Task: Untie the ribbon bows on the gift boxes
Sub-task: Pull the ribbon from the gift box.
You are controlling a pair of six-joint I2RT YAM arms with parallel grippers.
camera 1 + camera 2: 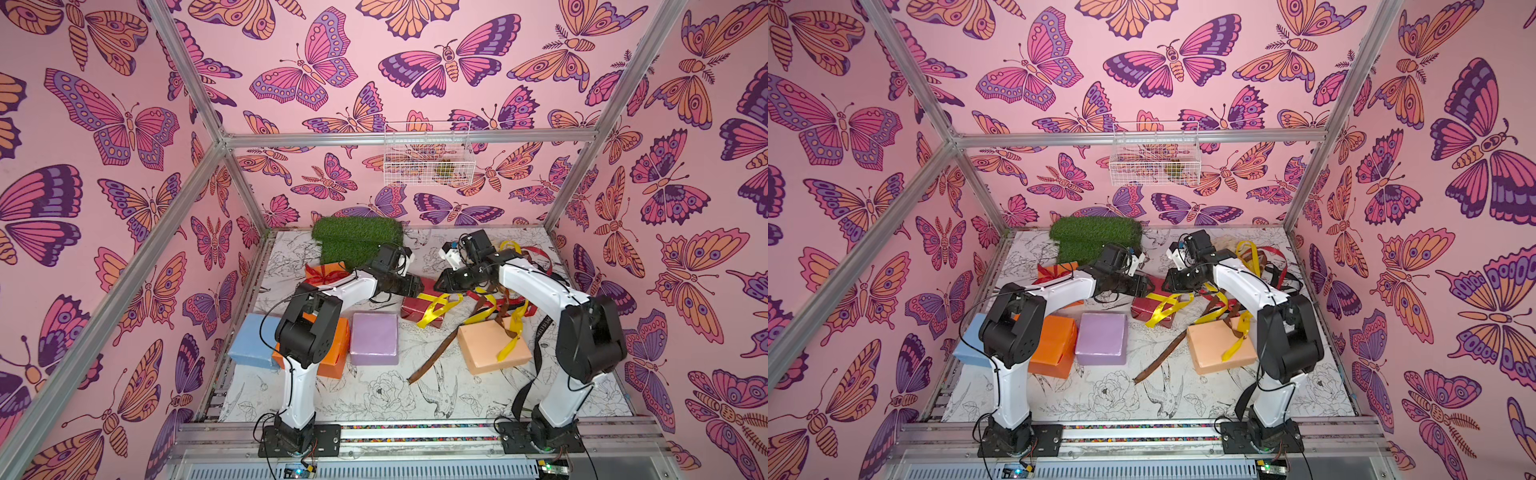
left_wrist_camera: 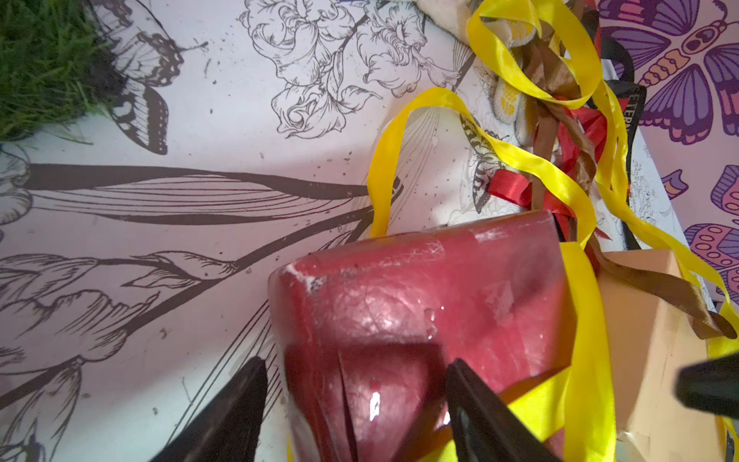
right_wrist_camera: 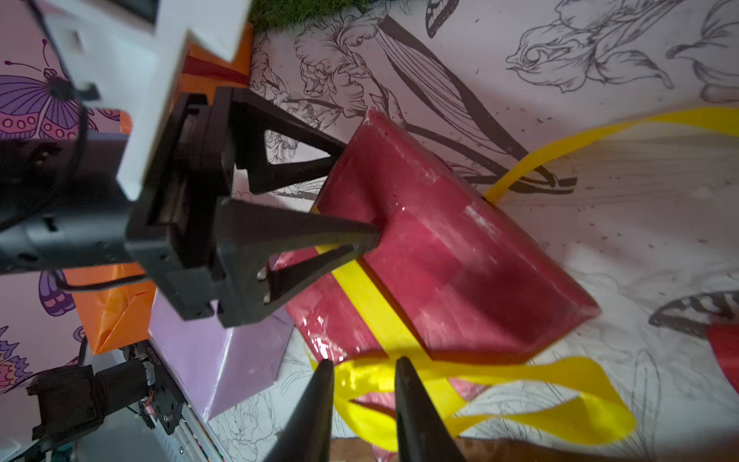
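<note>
Right tool (image 3: 364, 362) moves slightly parted above the yellow ribbon (image 3: 372, 296); left tool (image 3: 358, 195) clamps the dark red box (image 3: 460, 248) by one end, its long axis pointing away from that tool.

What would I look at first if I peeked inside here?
The pink walls covered in giant butterflies grab your eye first, wrapping the whole booth. Next comes the dark red gift box in the middle of the table, held by the left tool, while the right tool is still above its bright yellow ribbon. A tangle of loose ribbons lies at the table's far right.
</note>
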